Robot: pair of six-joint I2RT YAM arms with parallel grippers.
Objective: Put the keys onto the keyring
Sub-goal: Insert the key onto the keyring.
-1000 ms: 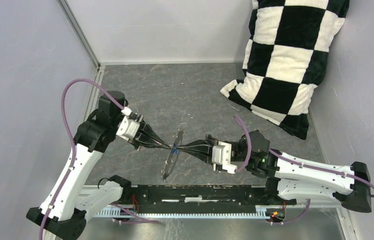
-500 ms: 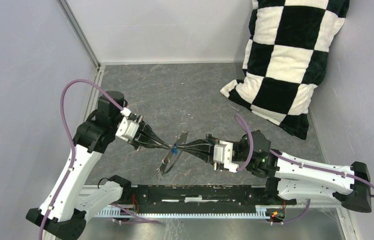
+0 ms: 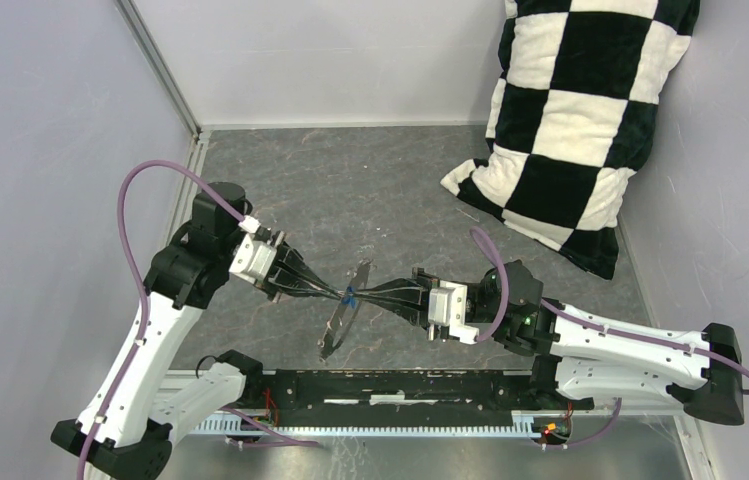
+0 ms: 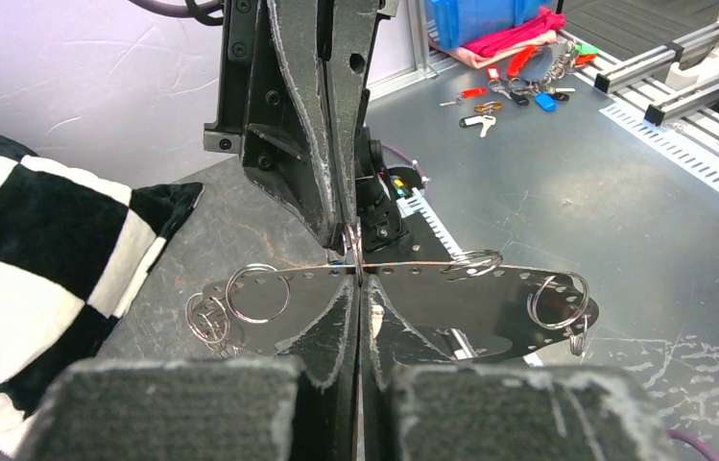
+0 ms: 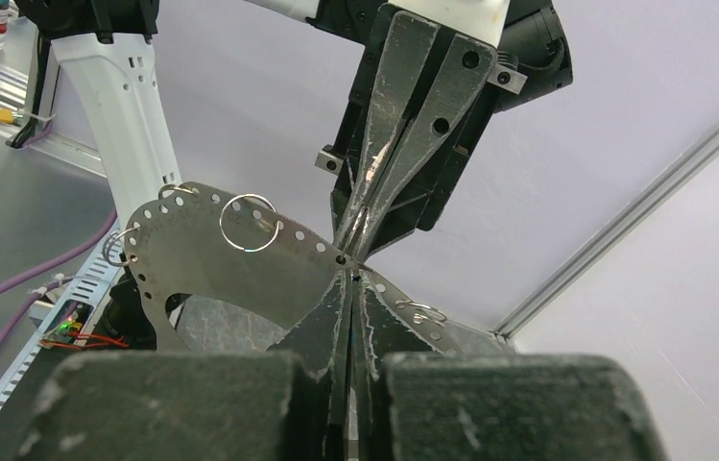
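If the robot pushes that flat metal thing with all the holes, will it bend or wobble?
The keyring plate looks thin yet lies flat in both wrist views, so it probably stays stiff. The left gripper and right gripper meet it at one rim spot, so a push would likely swing it. Its small rings hang loose and would probably jingle.
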